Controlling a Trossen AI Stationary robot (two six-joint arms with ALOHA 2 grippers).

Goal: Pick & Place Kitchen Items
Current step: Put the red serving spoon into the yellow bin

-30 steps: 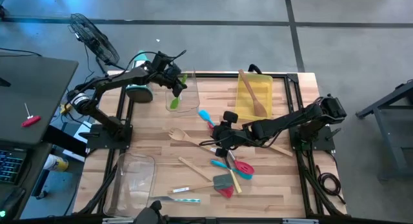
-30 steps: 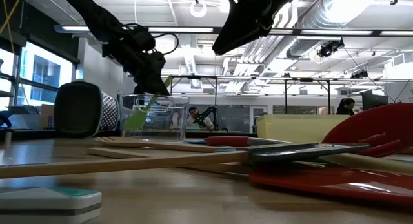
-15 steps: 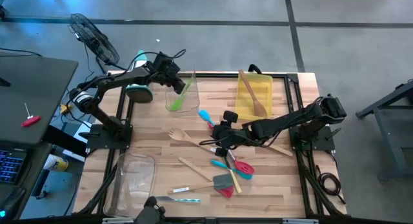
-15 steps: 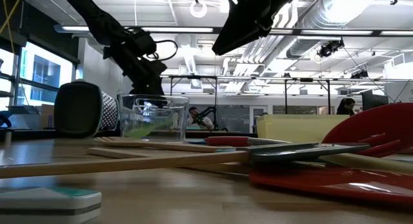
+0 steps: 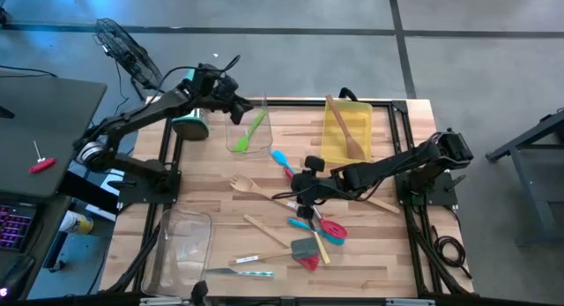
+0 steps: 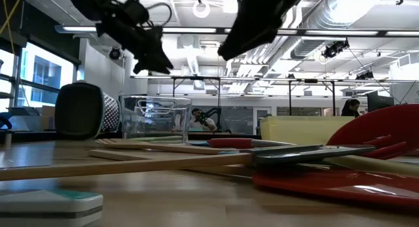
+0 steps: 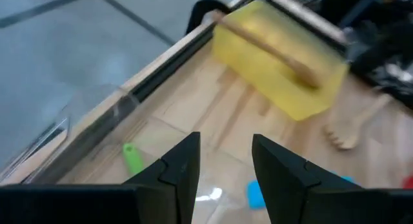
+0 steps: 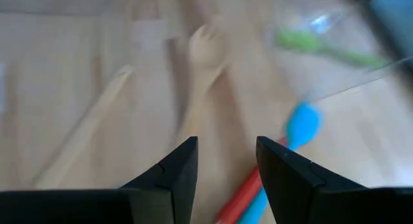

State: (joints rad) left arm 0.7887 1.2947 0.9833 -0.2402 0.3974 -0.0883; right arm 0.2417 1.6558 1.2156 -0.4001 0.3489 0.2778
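My left gripper (image 5: 238,108) (image 7: 224,166) hangs open above the far-left clear bin (image 5: 264,147), touching nothing. A green spatula (image 5: 252,128) (image 7: 132,158) lies slanted inside that bin. My right gripper (image 5: 296,190) (image 8: 226,159) hovers open over the scattered utensils at mid-table, with a wooden fork (image 5: 249,187) (image 8: 201,46) and a blue spatula (image 5: 282,159) (image 8: 300,127) just ahead of it. Red (image 5: 331,227) and grey (image 5: 304,247) spatulas, wooden sticks and a knife (image 5: 251,272) lie flat on the table nearer the near edge.
A yellow bin (image 5: 363,140) at the far right holds a wooden spoon (image 5: 345,130). A second clear bin (image 5: 185,244) stands at the near left. The teal-topped grater (image 5: 189,123) (image 6: 82,109) lies beside the far clear bin. Bare wood shows at the near right.
My left gripper let go of the green spatula, which it held upright over the far clear bin. The spatula tipped over and now lies slanted inside the bin. The gripper then rose.
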